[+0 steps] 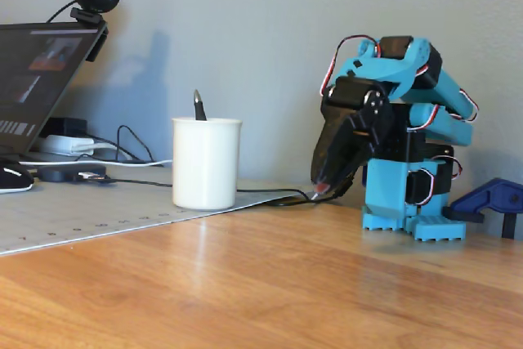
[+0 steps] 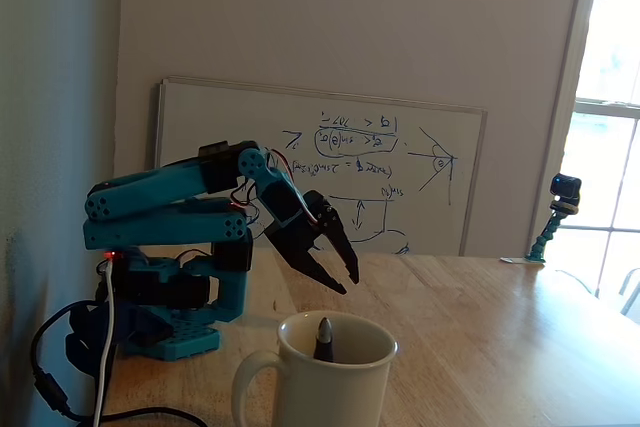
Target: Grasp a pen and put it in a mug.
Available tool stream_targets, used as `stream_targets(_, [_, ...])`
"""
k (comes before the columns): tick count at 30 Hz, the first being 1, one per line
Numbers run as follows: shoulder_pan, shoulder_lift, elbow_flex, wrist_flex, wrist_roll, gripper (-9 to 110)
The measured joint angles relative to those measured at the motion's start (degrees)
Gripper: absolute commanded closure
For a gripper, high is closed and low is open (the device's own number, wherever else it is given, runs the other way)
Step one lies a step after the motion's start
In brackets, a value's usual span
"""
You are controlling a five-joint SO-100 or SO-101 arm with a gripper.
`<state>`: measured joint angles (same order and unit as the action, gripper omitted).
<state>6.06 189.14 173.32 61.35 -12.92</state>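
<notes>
Pen, a dark slim one [image 1: 198,105], stands inside the white ceramic mug [image 1: 207,163], leaning against the inner wall with its tip poking above the rim; in the other fixed view the pen [image 2: 323,338] shows inside the mug's [image 2: 320,387] open mouth. The mug sits on a pale grey cutting mat [image 1: 82,214] near that mat's edge, on the light wooden desk [image 1: 286,275]. The black gripper [image 1: 320,187] of the blue arm [image 1: 409,120] hangs well apart from the mug, tips pointing down near the desk, empty; in the other fixed view the gripper [image 2: 347,280] has its fingers slightly apart. Bare wood lies open between mug and arm, crossed by a black cable [image 1: 270,198].
</notes>
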Motion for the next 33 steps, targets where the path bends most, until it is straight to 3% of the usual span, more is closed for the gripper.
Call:
stream_targets(10, [0.00, 1.32, 7.38, 0.70, 0.35, 96])
stream_targets(18, [-1.14, 1.32, 7.38, 5.19, 10.20, 96])
stream_targets(33, [-1.49, 1.32, 7.38, 5.36, 11.34, 95])
